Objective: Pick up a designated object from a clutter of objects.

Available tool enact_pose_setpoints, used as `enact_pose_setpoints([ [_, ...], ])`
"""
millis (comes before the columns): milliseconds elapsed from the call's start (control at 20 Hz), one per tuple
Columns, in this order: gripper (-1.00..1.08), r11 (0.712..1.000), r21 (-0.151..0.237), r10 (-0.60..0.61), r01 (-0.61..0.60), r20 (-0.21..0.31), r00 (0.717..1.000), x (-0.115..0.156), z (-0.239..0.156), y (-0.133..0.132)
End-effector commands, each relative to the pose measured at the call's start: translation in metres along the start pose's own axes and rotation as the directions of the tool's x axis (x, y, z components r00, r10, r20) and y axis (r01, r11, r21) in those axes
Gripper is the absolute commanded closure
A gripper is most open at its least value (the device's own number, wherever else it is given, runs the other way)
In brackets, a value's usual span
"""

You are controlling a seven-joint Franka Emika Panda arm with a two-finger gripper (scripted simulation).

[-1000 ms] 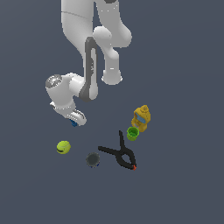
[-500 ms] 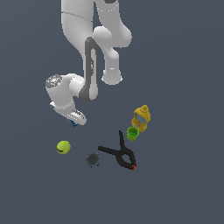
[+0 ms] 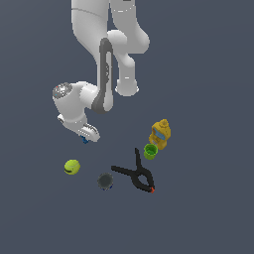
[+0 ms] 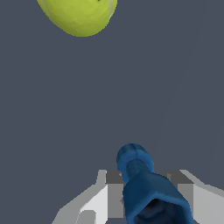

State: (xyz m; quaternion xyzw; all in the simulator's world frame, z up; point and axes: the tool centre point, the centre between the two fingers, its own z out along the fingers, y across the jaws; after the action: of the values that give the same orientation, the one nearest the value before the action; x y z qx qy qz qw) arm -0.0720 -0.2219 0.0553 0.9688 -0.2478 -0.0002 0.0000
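Claw (image 4: pixel 146 194): closed on the blue piece (image 4: pixel 144 179), fingers either side; since a second earlier, a slight shift to the right. Judged: grasp set, lift pending. Yellow-green ball (image 3: pixel 72 166) near. Dark disc (image 3: pixel 104 180), black clamp (image 3: pixel 135 173), green cup (image 3: pixel 151 151), yellow container (image 3: pixel 160 133) farther along the bench.

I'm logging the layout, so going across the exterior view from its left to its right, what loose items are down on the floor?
Yellow-green ball → tiny blue piece, at the claw → dark grey round piece → black spring clamp → green cup → yellow container.
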Motion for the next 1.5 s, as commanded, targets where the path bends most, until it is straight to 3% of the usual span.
enact_pose_setpoints([
  [0, 1.08, 1.0, 0.0, -0.001, 0.001, -0.001, 1.0, 0.001, -0.009, -0.01],
  [400, 1.08, 1.0, -0.002, 0.0, 0.0, -0.001, 1.0, 0.004, -0.057, -0.063],
  [1450, 1.08, 1.0, -0.003, 0.0, 0.0, -0.002, 1.0, 0.018, -0.228, -0.254],
])
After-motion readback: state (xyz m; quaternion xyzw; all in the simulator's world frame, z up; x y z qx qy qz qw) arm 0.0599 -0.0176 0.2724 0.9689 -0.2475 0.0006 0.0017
